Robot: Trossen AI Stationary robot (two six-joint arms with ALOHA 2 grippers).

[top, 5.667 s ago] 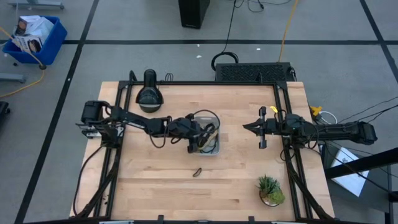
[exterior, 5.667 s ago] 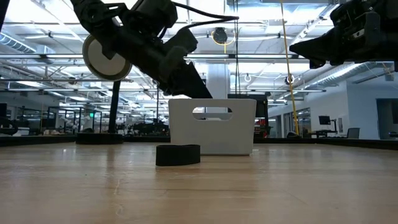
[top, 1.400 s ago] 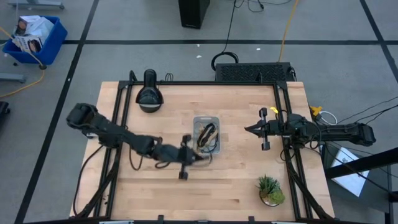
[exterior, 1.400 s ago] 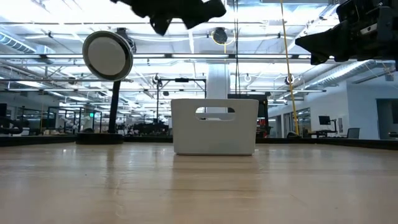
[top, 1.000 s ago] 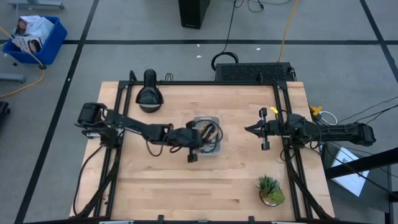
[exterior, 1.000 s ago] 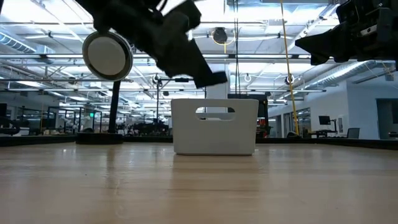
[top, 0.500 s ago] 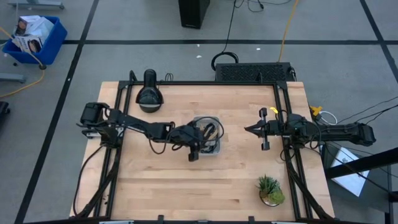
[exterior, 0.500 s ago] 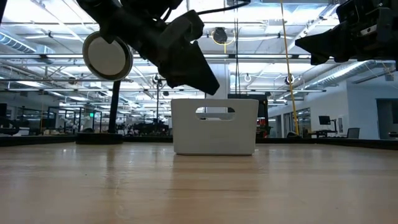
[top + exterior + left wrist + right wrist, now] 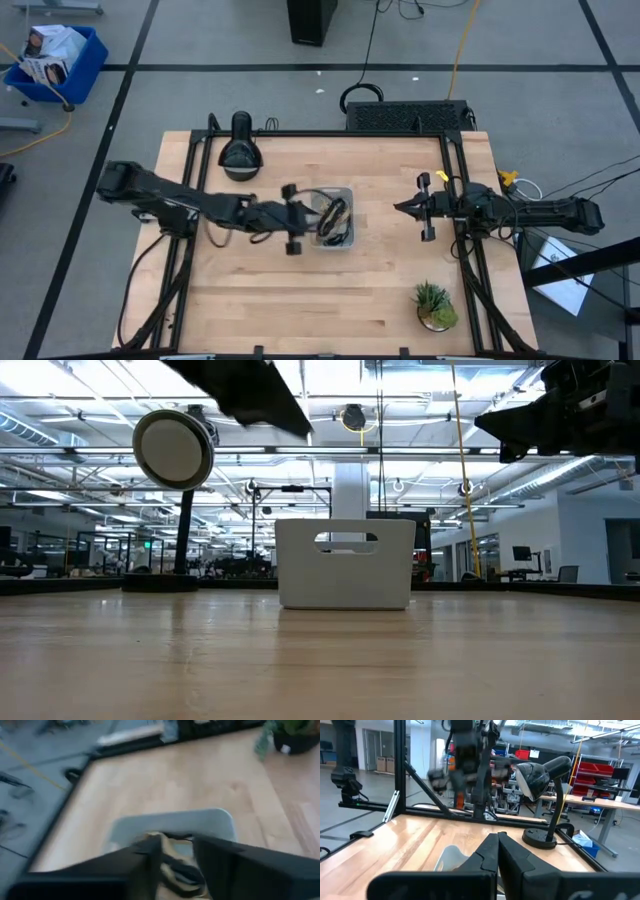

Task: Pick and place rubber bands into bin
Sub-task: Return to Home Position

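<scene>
The pale blue-grey bin (image 9: 345, 192) stands at the table's middle; it also shows in the low view (image 9: 345, 565) and the left wrist view (image 9: 170, 820). Several tan and dark rubber bands (image 9: 335, 218) lie tangled on the bin's floor, and they show in the left wrist view (image 9: 172, 862) too. My left gripper (image 9: 308, 216) hovers at the bin's left rim, raised above it, open and empty (image 9: 177, 842). My right gripper (image 9: 400, 207) is shut and empty, held in the air to the right of the bin (image 9: 497, 837).
A black desk lamp (image 9: 240, 150) stands at the far left of the table and shows in the low view (image 9: 175, 450). A small potted plant (image 9: 435, 305) stands at the near right. Bare wood lies in front of the bin.
My left gripper stood low over the bin's left part, then rose and drew back toward the table's left edge, so that it now hangs above the bin's left rim. The bin and the bands in it have stayed in place.
</scene>
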